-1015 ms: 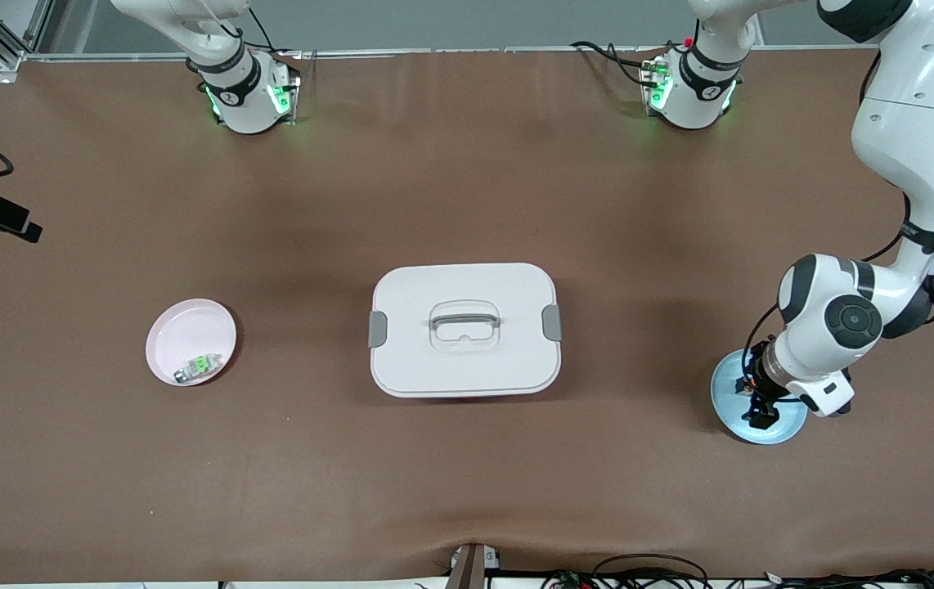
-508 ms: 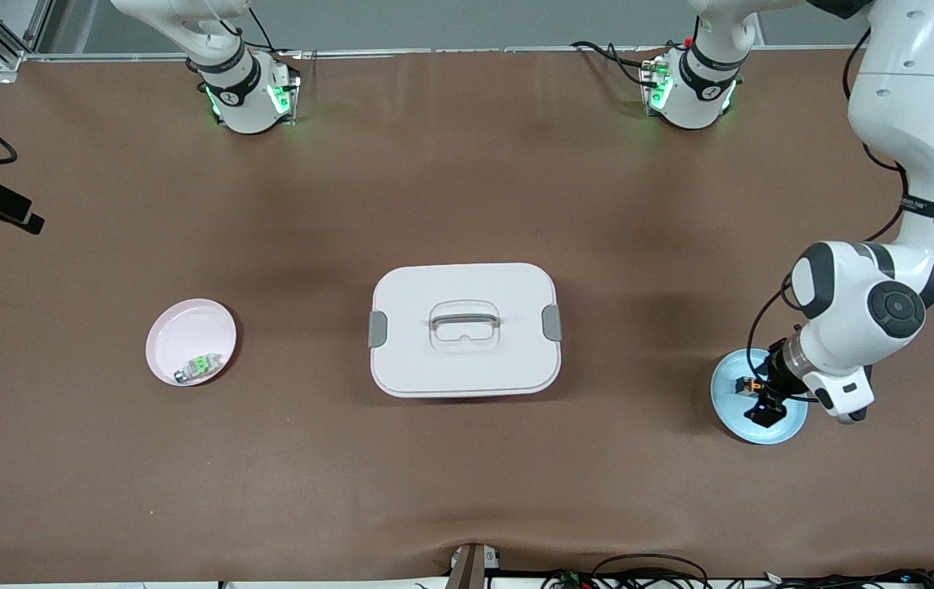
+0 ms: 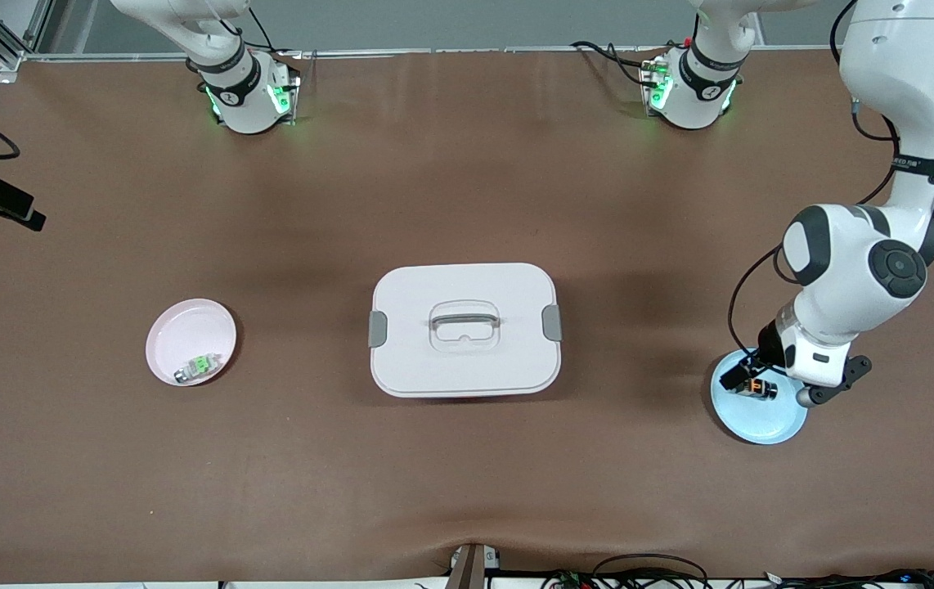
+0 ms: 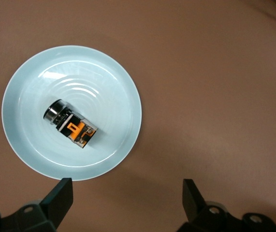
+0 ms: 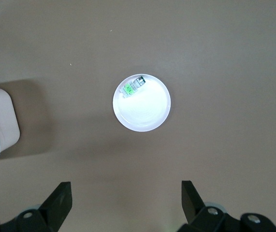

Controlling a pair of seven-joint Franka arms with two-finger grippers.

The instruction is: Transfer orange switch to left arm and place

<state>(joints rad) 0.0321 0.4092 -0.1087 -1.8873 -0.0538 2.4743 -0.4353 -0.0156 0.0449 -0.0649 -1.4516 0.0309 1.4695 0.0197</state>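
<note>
My left claw (image 4: 127, 198) hangs with fingers spread over bare table just beside the blue plate (image 3: 770, 421), nothing between them. The box (image 3: 464, 329) stands mid-table. My right claw (image 5: 126, 198), also spread, waits high over open table near the pink plate (image 5: 150, 116).

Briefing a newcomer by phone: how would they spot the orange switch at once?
Start at the big white box mid-table, then go toward the left arm's end to the pale blue plate. The orange switch lies on its side in it: a tiny black cylinder with orange markings, unlike the green part on the pink plate.
</note>
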